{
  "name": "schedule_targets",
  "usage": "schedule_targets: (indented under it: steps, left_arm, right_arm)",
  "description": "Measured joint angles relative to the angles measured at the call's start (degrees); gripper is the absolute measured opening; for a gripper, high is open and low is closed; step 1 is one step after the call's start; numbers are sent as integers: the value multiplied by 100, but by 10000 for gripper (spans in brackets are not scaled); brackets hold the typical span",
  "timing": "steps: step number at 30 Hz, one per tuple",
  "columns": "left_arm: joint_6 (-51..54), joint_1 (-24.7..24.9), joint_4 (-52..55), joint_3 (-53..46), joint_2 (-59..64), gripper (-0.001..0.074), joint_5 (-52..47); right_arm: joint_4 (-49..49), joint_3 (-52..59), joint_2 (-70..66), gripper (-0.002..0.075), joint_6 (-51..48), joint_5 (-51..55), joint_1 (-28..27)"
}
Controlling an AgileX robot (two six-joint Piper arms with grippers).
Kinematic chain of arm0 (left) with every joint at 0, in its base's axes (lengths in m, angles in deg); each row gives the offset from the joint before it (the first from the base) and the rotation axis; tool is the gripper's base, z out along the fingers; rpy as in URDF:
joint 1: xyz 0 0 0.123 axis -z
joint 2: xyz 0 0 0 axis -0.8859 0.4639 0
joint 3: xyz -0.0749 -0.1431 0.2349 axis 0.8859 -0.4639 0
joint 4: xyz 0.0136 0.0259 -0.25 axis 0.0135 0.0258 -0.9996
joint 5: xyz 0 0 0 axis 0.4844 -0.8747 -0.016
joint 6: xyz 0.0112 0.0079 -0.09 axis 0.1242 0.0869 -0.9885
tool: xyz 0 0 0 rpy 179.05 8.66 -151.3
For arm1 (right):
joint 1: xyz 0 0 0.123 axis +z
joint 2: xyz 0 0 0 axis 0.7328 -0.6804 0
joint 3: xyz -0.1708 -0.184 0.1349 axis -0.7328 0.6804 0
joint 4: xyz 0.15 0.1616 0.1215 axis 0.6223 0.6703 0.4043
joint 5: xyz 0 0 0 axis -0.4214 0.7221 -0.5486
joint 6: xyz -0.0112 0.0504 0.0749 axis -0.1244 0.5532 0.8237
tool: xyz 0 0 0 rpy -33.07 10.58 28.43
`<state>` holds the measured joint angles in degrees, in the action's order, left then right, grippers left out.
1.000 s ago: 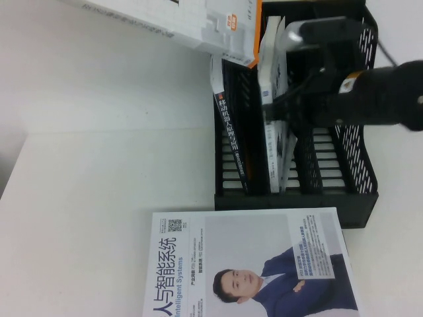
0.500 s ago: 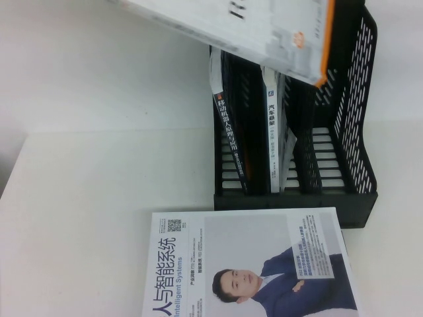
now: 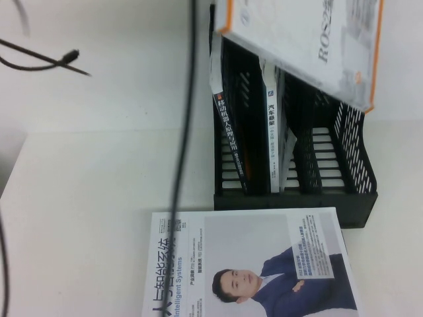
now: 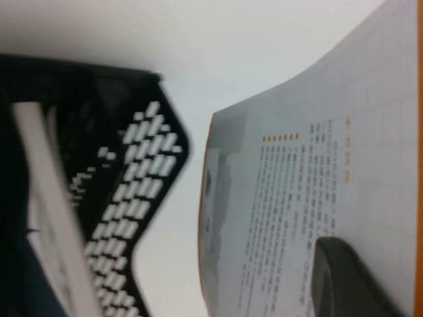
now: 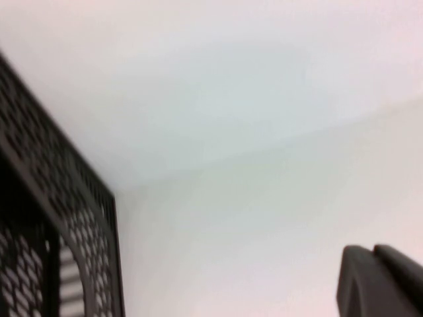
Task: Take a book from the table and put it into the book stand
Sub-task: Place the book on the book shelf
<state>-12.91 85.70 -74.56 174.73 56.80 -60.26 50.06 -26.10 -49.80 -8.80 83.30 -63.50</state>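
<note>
A white book with an orange edge hangs tilted in the air over the back right of the black mesh book stand. In the left wrist view my left gripper is shut on this book; one dark finger presses on its printed cover, the other is hidden behind it. The stand lies beside and below. My right gripper is shut and empty above the table, off the stand's side. Neither gripper shows in the high view.
The stand holds a dark-spined book in its left slot and a white-spined one in the middle; its right slot shows bare slats. A large book with a man's portrait lies flat before the stand. A black cable hangs across the high view.
The held white book has swung from top left to top right over the stand. The right arm has left the high view. A black cable has come into view.
</note>
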Motion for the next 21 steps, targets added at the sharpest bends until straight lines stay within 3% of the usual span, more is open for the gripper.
schedule_targets:
  steps: [9,21]
  left_arm:
    - [-737,493,1394,-10,557,102,386]
    - [-1196,846,1737,-10,1168,102,492]
  right_arm:
    - [287,1181,139,-1,11,-288,-13]
    - [516,1426,162,-1,0,-523,-13]
